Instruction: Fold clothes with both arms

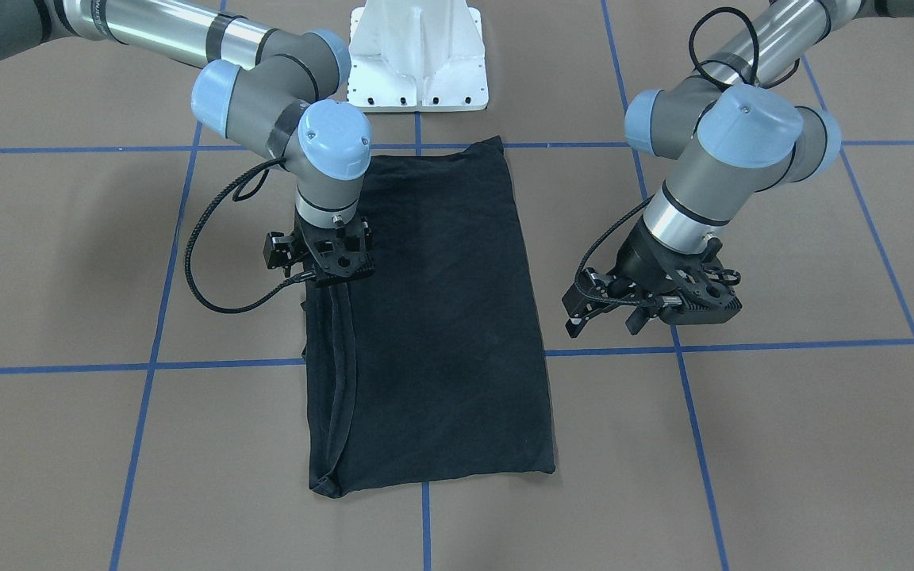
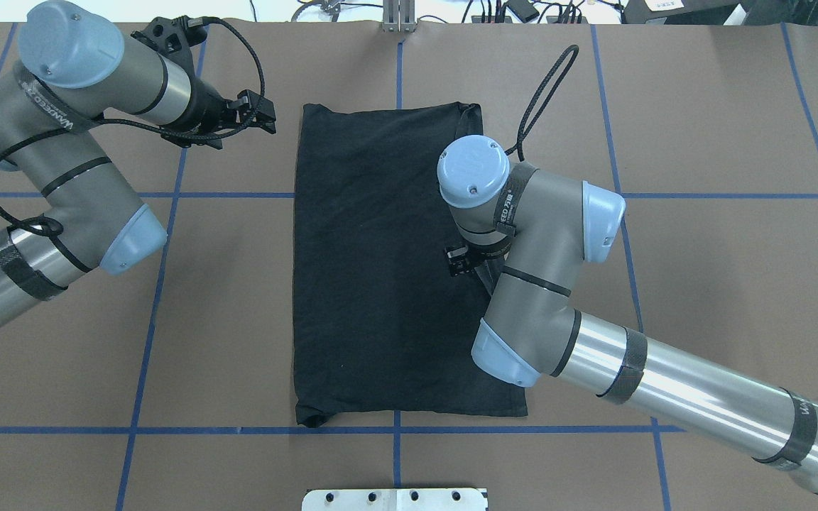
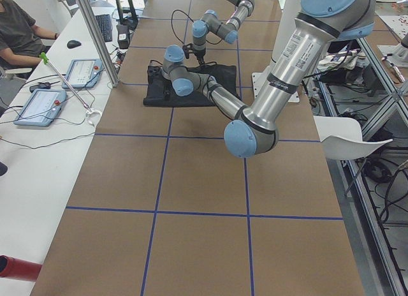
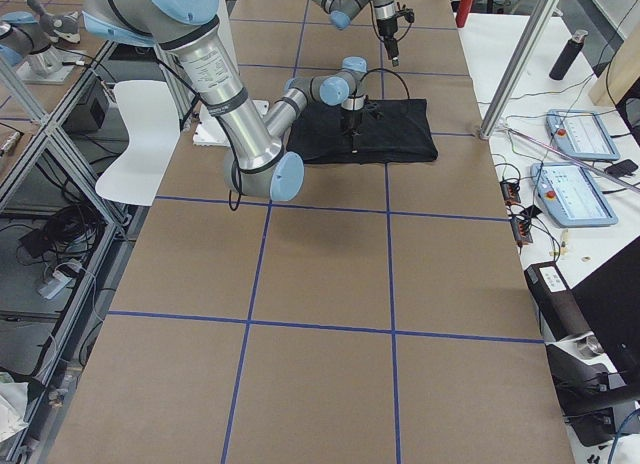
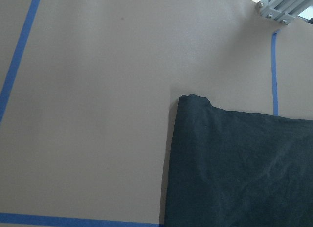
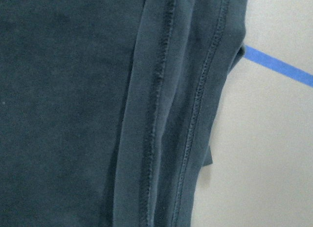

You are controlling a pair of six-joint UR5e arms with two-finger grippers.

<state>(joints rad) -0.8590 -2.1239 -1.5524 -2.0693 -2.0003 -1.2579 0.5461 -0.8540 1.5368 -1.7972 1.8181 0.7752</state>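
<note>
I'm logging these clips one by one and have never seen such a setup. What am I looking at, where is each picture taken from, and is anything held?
Two grey-silver jointed robot arms with light-blue caps work at a brown table. Four pictures come from fixed cameras: one facing the robot, one over its shoulders, one at each table end. The other two come from wrist cameras. A black cotton T-shirt, folded into a long rectangle, lies on the table. The right arm's black tool sits low over one long edge; it is open and does not grip the cloth. The left arm's tool hangs beside the shirt with nothing visible in it.
</note>
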